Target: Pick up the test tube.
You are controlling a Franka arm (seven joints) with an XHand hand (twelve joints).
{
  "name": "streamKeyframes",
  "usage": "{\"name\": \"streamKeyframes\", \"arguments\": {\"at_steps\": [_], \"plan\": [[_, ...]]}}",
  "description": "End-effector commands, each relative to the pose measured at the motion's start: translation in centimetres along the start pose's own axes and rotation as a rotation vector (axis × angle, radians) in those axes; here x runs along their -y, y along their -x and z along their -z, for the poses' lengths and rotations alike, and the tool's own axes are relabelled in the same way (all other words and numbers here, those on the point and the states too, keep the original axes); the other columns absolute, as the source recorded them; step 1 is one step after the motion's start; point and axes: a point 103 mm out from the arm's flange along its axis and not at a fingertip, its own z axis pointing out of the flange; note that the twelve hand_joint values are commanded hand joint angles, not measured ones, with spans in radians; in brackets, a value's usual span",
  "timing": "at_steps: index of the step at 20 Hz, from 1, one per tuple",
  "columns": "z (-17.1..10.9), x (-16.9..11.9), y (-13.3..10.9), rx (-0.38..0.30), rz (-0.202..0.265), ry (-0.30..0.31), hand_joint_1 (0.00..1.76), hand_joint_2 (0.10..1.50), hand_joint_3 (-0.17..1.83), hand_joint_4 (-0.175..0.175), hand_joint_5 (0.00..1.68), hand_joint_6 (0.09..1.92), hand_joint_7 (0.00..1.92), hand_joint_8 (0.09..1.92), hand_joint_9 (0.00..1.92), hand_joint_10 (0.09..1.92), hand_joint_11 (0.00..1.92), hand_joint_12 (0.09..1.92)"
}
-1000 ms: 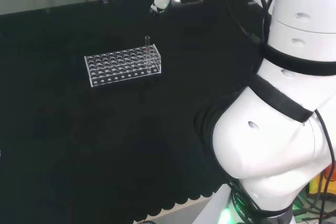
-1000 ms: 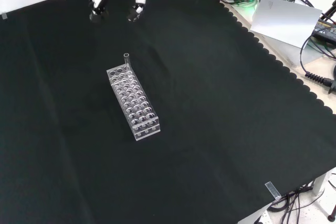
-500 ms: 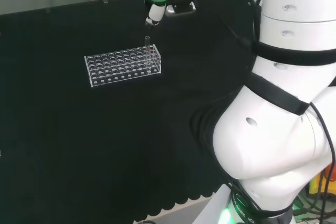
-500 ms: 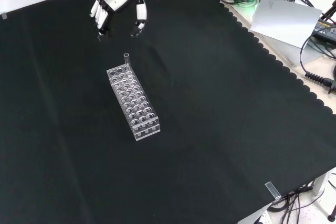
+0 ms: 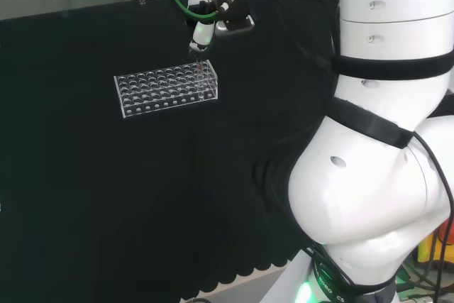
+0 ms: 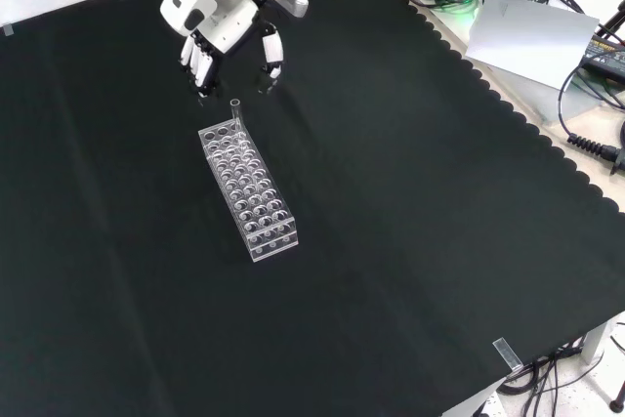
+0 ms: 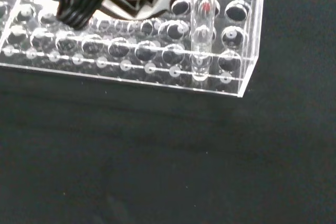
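Front view: hand (image 6: 227,31) spread above test tube (image 6: 235,112); wrist view shows its hole one in from the rack's end.

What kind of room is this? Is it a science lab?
Probably a robotics lab set up like a science bench. A clear test tube rack with one test tube stands on a black cloth, a robot's hand hovers above it, and cables and gear lie along the bench's edge.

Your count on the black cloth (image 6: 410,241):
You have one clear rack (image 6: 248,190) lying nearer the cloth's far edge than its near edge in the front view, one test tube (image 6: 235,114) standing in it, and one hand (image 6: 227,34).
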Motion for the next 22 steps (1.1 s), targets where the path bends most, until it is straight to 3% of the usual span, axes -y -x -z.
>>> {"name": "streamKeyframes", "arguments": {"at_steps": [1, 5, 15, 22], "plan": [[-0.8, 0.2, 0.0, 0.043, -0.002, -0.036, 1.00, 0.58, 0.75, -0.120, 0.39, 0.68, 0.75, 0.87, 0.62, 0.84, 0.37, 1.46], [-1.4, 0.2, 0.2, 0.079, -0.010, -0.052, 1.00, 0.58, 0.75, -0.118, 0.38, 0.68, 0.78, 0.88, 0.62, 0.84, 0.37, 1.46], [-2.3, -1.3, 0.2, 0.059, -0.031, -0.031, 0.97, 0.58, 0.75, -0.112, 0.37, 0.68, 0.79, 0.88, 0.64, 0.84, 0.38, 1.46], [-3.0, -2.6, 0.1, 0.059, -0.056, -0.050, 0.97, 0.58, 0.75, -0.111, 0.40, 0.70, 0.84, 0.88, 0.68, 0.82, 0.40, 1.44]]}}
